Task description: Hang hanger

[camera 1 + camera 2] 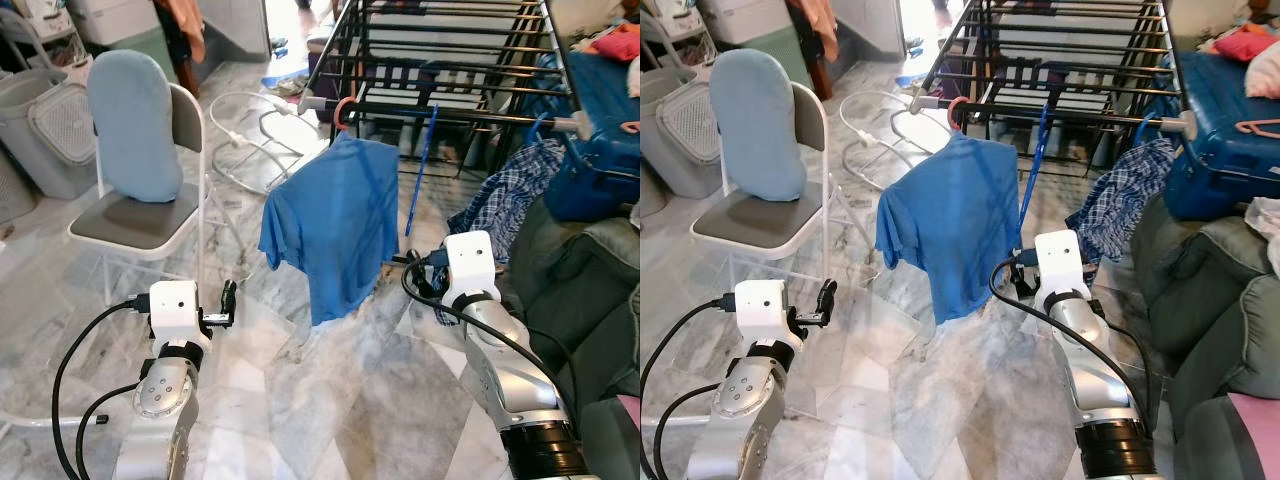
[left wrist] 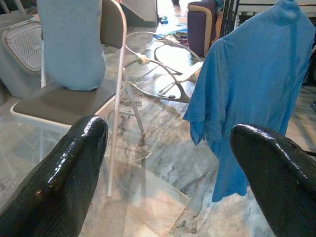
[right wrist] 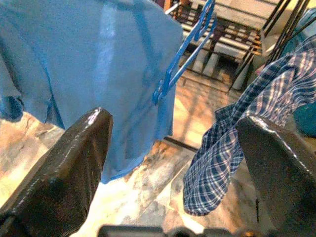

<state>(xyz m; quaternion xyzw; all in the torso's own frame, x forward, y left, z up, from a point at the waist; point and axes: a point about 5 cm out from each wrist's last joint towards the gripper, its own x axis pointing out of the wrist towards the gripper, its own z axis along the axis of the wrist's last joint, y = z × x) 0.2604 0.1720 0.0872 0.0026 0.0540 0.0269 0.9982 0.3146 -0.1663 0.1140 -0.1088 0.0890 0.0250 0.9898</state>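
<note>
A: Item one, hanger?

B: Red hanger (image 1: 343, 108), hooked on the rack (image 1: 470, 70) front rail, blue shirt (image 1: 330, 225) draped on it and hanging free above the floor. I'd log the task as apparently done. A bare blue hanger (image 1: 420, 170) dangles beside it, a plaid shirt (image 1: 505, 190) further right.

A: Grippers?

B: Left gripper (image 2: 168, 168) spread wide, empty, low near the chair (image 1: 150, 200), well apart from the shirt. Right gripper (image 3: 173, 163) also wide, empty, just short of the shirt's lower edge, facing the gap between shirt and plaid, which I read as backing off.
</note>
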